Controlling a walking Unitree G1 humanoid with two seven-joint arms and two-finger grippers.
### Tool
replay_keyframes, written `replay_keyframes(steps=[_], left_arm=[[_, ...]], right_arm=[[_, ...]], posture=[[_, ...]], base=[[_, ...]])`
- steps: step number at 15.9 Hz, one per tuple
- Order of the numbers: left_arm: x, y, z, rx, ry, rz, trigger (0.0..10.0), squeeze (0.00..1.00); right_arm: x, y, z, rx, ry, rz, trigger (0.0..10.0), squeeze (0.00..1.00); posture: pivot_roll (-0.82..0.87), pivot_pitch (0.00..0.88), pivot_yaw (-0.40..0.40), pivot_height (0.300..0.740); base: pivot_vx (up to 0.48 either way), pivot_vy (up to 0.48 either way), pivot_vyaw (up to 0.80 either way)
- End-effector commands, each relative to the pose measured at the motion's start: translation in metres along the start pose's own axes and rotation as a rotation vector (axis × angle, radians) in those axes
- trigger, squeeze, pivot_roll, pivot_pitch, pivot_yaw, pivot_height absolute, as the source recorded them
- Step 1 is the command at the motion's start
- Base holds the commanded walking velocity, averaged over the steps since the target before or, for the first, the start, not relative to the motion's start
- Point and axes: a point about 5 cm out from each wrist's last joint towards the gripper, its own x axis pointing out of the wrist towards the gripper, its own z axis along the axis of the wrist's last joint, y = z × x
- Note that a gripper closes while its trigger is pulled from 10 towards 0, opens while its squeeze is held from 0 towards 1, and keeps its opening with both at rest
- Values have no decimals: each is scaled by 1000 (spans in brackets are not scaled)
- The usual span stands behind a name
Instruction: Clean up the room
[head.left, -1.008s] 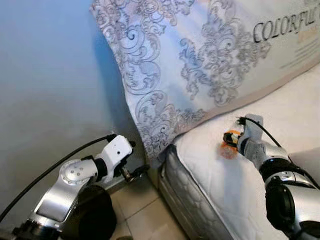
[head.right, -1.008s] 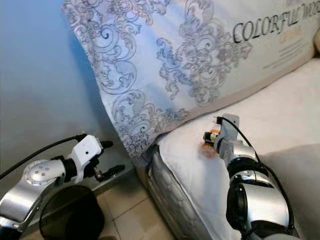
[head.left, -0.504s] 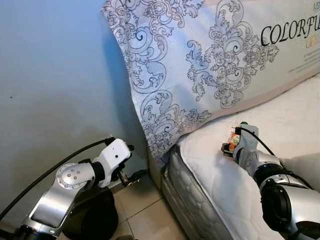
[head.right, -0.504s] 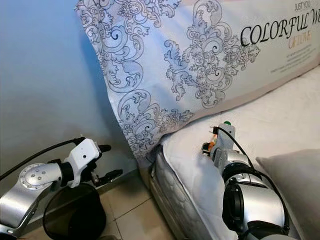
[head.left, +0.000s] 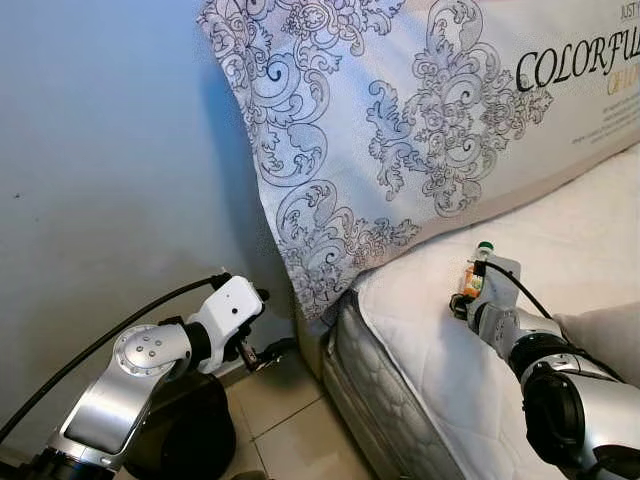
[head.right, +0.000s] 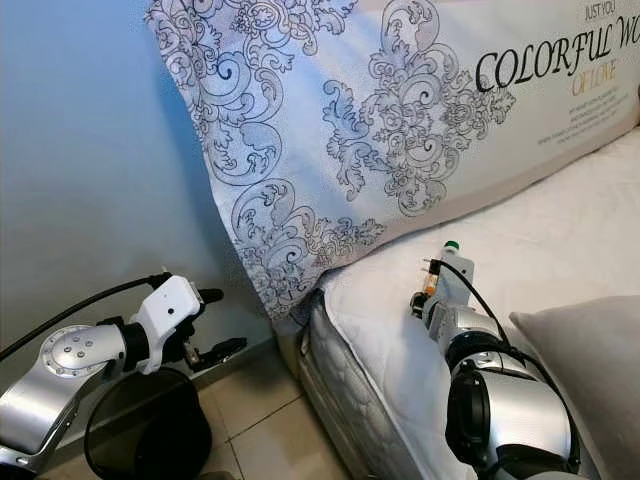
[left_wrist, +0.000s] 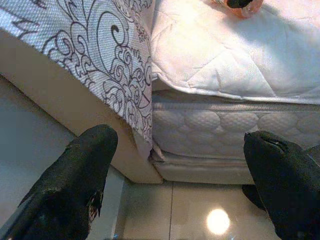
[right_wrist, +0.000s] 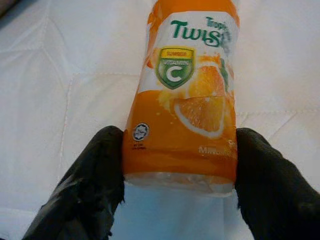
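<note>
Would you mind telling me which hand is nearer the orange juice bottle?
Right. The right hand grips the orange juice bottle on the mattress; the left hand hangs open beside the bed, over the floor.

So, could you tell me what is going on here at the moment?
The robot is tidying beside a bed. Its right hand is shut on an orange juice bottle, holding it tilted well over above the white mattress, near a large patterned pillow. Its left hand is open and idle, low beside the bed above the tiled floor, with a dark bin below that arm.
</note>
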Motion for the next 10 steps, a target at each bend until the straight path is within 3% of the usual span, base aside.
replay_keyframes(steps=[1,4,6,9,10], left_arm=[[-1,2,4,17,-3,0,10000,843],[1,2,4,1,-15,6,10000,839],[5,-3,4,-30,-40,9,10000,831],[11,-7,5,-98,-104,48,10000,831],[14,-6,7,-144,-144,81,10000,835]], right_arm=[[1,-4,-3,15,5,-5,0,0],[0,-6,1,54,-15,-2,0,0],[1,-8,5,155,-99,38,0,0],[0,-12,-4,231,-197,88,0,0],[-5,-11,-1,244,-282,87,0,0]], posture=[[151,0,18,740],[130,0,14,740],[120,0,7,740],[70,0,25,740],[48,0,42,740]], base=[[0,0,0],[0,0,0],[0,0,0],[0,0,0],[0,0,0]])
